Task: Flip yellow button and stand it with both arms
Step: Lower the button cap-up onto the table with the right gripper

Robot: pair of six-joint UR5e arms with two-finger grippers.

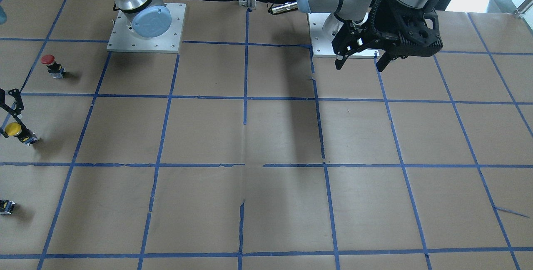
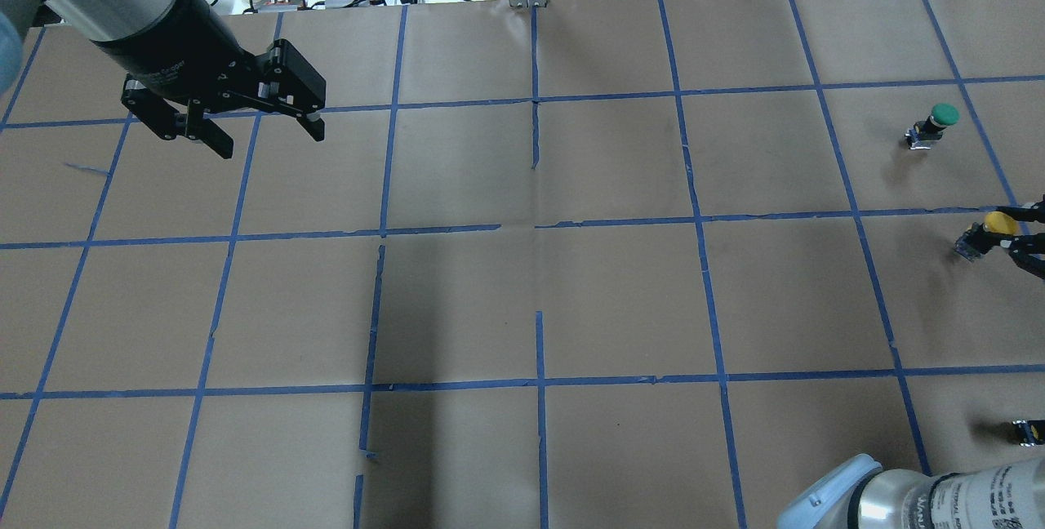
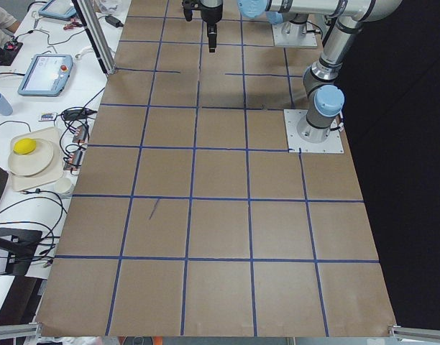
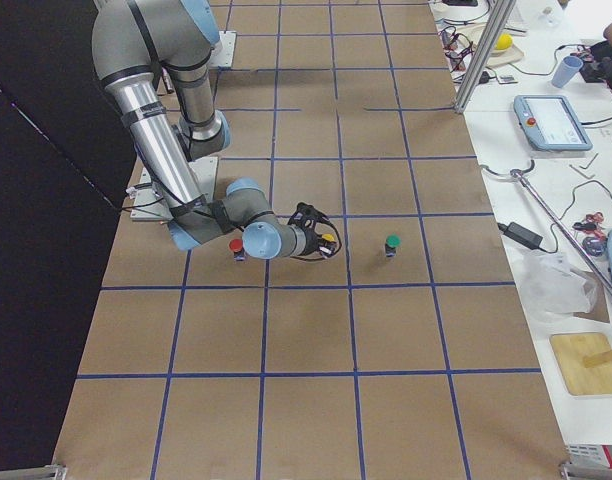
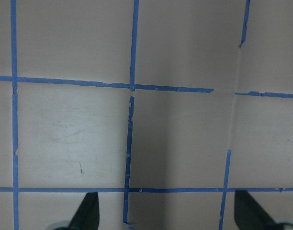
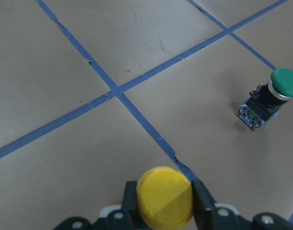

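Note:
The yellow button point(image 6: 164, 196) has a round yellow cap on a black body with a grey block. It sits tilted low over the table at the robot's far right point(image 1: 13, 129) point(image 2: 998, 224). My right gripper point(image 6: 164, 208) is shut on it, one finger point(image 6: 129, 199) on each side just under the cap. That gripper shows near the middle of the right view. My left gripper point(image 2: 261, 135) hangs open and empty above the table on the far left point(image 1: 360, 61). Its two fingertips point(image 5: 86, 213) stand wide apart over bare paper.
A green-capped button point(image 6: 273, 96) point(image 2: 937, 121) stands just beyond the yellow one. A red-capped button point(image 1: 51, 63) stands near the right arm's base. Brown paper with a blue tape grid point(image 1: 245, 97) covers the table.

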